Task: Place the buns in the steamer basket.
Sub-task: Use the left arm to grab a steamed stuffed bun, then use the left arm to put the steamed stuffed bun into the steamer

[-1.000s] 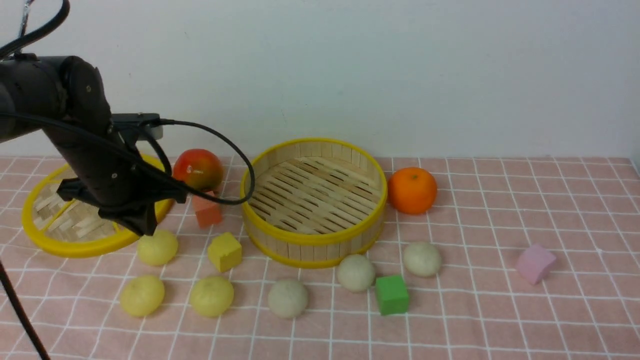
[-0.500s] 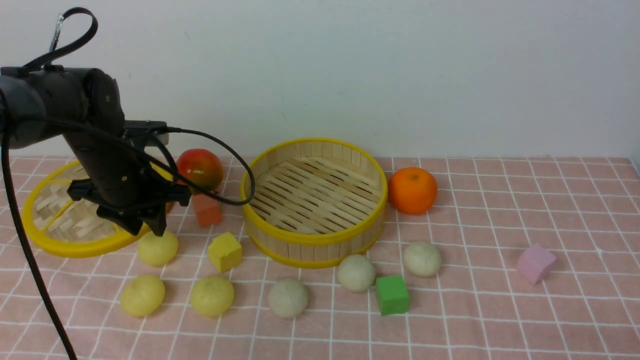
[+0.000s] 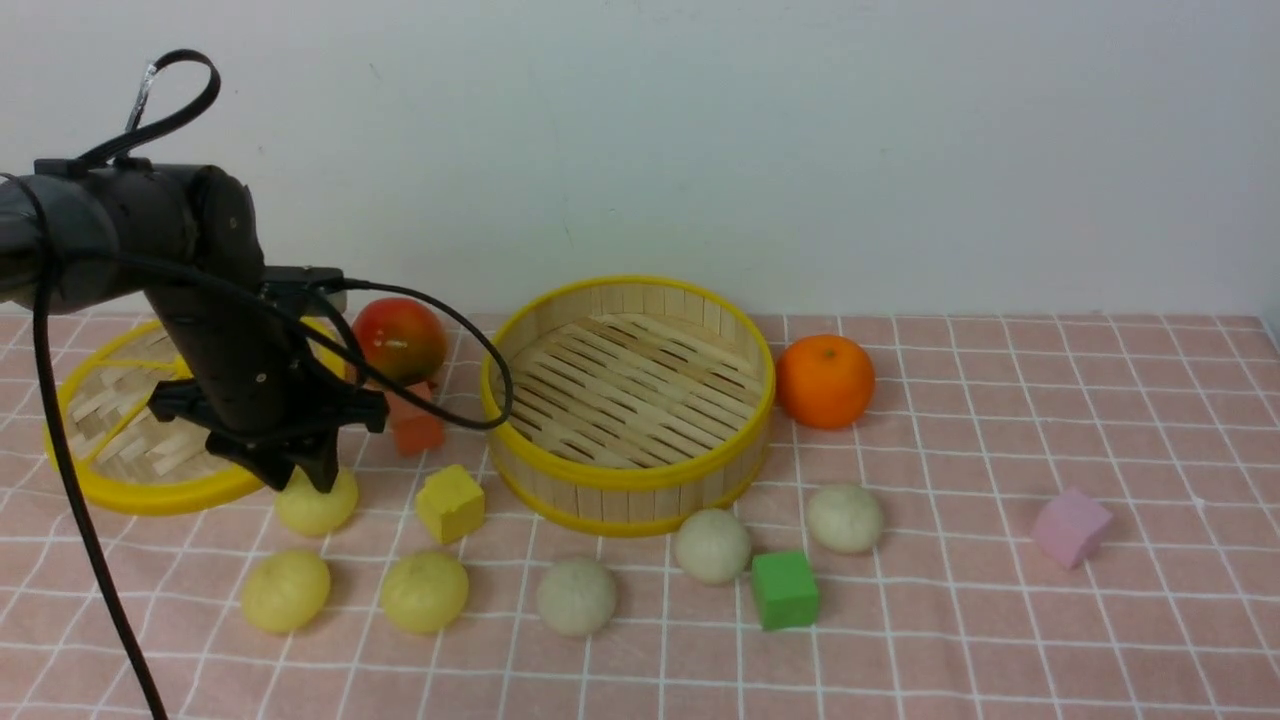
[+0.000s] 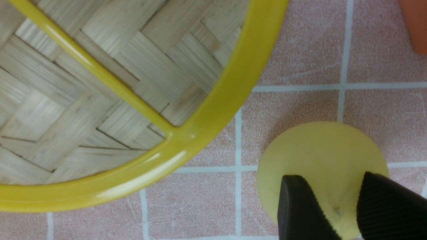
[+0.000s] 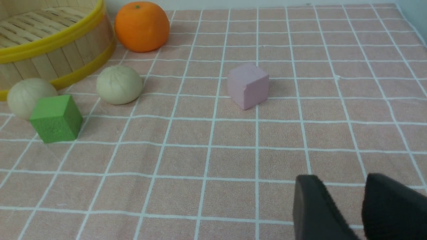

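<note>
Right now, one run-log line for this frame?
left gripper: open over yellow bun beside lid | right gripper: open, nothing held | basket: empty

Left arm (image 3: pixel 215 330) angled down, left fingers (image 4: pixel 300 213) parted, right fingers (image 5: pixel 317 213) parted

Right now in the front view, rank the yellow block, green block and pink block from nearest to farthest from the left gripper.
1. Yellow block, just beside the left gripper.
2. Green block, front centre.
3. Pink block, far right.
</note>
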Available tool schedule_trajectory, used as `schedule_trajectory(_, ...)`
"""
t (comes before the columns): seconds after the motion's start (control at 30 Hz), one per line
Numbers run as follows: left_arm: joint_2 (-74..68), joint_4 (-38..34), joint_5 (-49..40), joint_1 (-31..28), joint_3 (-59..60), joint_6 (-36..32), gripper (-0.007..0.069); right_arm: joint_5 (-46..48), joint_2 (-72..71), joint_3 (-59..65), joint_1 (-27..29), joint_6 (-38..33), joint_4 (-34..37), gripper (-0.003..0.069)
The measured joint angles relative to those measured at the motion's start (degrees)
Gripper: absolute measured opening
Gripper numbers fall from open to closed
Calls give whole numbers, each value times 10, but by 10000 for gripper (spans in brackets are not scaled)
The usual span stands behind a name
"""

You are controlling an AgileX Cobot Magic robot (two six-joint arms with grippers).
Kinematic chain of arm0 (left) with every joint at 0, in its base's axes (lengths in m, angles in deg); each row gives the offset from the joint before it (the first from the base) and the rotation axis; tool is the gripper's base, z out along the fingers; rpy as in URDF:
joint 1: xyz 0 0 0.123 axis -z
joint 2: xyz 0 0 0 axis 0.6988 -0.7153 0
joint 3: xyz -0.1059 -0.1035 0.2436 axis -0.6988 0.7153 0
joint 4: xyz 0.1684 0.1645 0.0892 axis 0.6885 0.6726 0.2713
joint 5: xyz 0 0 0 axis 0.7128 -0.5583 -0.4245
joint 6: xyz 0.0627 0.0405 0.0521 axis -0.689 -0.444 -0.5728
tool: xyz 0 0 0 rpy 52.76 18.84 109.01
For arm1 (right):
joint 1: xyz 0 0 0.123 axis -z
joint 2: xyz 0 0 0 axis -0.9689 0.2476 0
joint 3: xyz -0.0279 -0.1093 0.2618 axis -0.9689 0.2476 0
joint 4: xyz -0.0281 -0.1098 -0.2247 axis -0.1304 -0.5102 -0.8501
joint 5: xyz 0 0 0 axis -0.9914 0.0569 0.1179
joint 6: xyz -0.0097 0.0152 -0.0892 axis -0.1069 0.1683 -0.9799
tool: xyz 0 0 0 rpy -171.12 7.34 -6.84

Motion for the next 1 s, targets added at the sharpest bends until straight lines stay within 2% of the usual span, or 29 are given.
schedule_trajectory(0.17, -2, 0, 0, 0, 0, 0, 217, 0, 0, 0, 0, 0, 0, 239)
schedule_trajectory(0.3, -2, 0, 0, 0, 0, 0, 111, 0, 0, 0, 0, 0, 0, 239)
schedule_trajectory(0.33, -2, 0, 0, 0, 0, 0, 29, 0, 0, 0, 0, 0, 0, 239)
schedule_trajectory(0.37, -2, 0, 0, 0, 0, 0, 29, 0, 0, 0, 0, 0, 0, 239)
schedule_trajectory(0.4, -2, 0, 1, 0, 0, 0, -3, 0, 0, 0, 0, 0, 0, 239)
schedule_trajectory(0.67, 24, 6, -26, 23, -29, 0, -13, 0, 0, 0, 0, 0, 0, 239)
schedule_trajectory(0.9, 40, -8, -28, 135, -147, 0, -13, 0, 0, 0, 0, 0, 0, 239)
schedule_trajectory(1.0, 9, -7, -28, 157, -185, 0, -13, 0, 0, 0, 0, 0, 0, 239)
